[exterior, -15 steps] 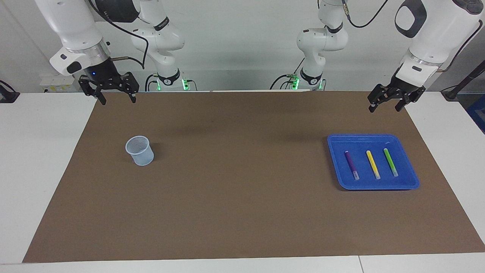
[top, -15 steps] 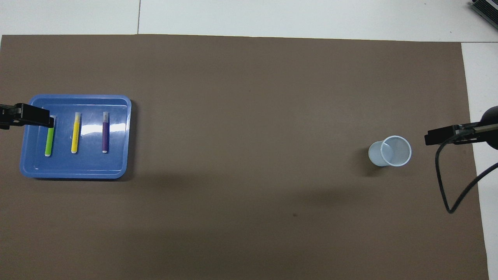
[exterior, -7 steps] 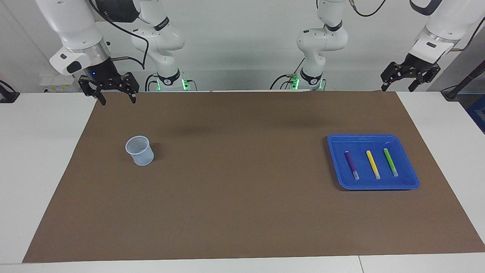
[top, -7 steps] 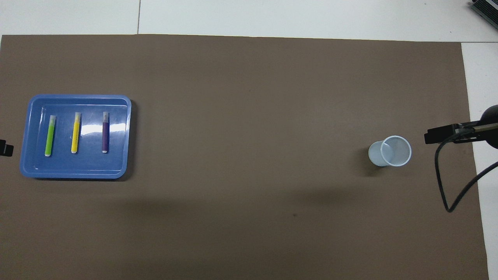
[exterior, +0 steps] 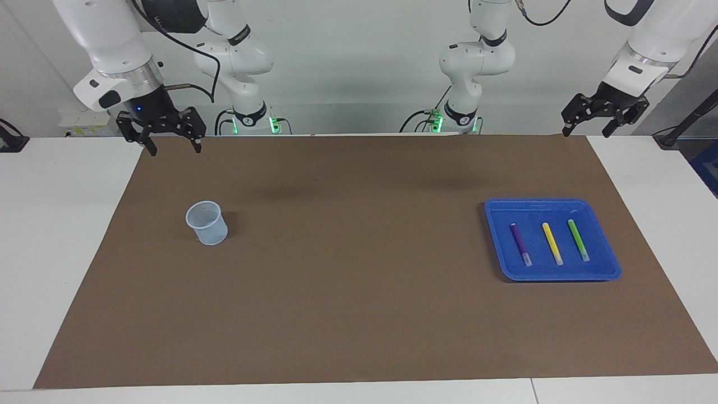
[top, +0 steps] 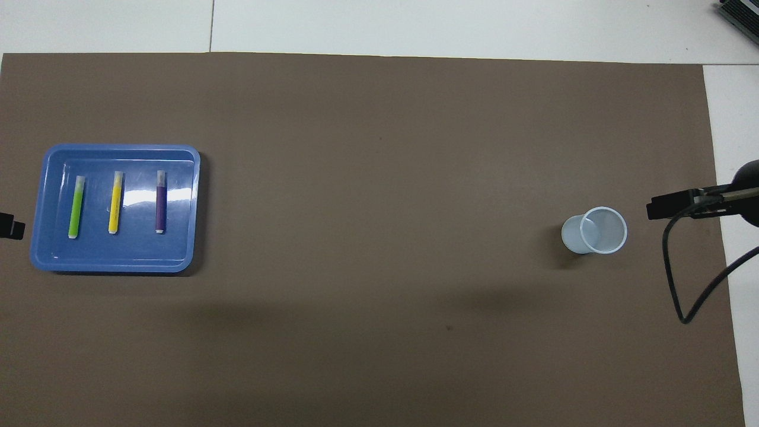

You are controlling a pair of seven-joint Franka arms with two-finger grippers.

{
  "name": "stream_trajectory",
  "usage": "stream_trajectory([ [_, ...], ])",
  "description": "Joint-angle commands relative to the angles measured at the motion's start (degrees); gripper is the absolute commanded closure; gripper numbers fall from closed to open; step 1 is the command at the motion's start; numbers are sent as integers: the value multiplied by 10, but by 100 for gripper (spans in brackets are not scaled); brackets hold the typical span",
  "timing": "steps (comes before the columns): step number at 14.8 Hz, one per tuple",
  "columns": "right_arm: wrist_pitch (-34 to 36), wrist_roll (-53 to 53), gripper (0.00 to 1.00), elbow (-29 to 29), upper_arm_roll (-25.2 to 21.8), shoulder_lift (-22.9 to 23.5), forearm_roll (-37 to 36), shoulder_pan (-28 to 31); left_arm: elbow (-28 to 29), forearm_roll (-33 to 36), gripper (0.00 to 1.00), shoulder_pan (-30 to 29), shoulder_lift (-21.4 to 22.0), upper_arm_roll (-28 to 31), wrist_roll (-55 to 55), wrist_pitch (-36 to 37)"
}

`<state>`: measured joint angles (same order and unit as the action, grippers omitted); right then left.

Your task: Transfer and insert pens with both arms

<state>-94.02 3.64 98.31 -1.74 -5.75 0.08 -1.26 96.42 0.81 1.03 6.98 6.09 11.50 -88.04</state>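
The purple pen, yellow pen and green pen lie side by side in the blue tray, well apart from the left gripper, which hangs over the mat's corner near the robots. In the overhead view only its tip shows. The right gripper hangs near the cup. Both stand open and empty.

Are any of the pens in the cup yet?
Not yet. The purple pen, yellow pen and green pen all lie in the blue tray. The cup is empty. The left gripper and right gripper hang open, holding nothing. All three moves remain.
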Motion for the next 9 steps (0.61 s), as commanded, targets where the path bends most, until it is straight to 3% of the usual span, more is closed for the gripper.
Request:
stream_trajectory([
  [1, -4, -11, 0, -5, 6, 4, -10, 4, 8, 10, 0, 1, 7, 0, 5, 0],
  [9, -2, -7, 0, -3, 6, 1, -6, 5, 8, 10, 0, 1, 7, 0, 5, 0],
])
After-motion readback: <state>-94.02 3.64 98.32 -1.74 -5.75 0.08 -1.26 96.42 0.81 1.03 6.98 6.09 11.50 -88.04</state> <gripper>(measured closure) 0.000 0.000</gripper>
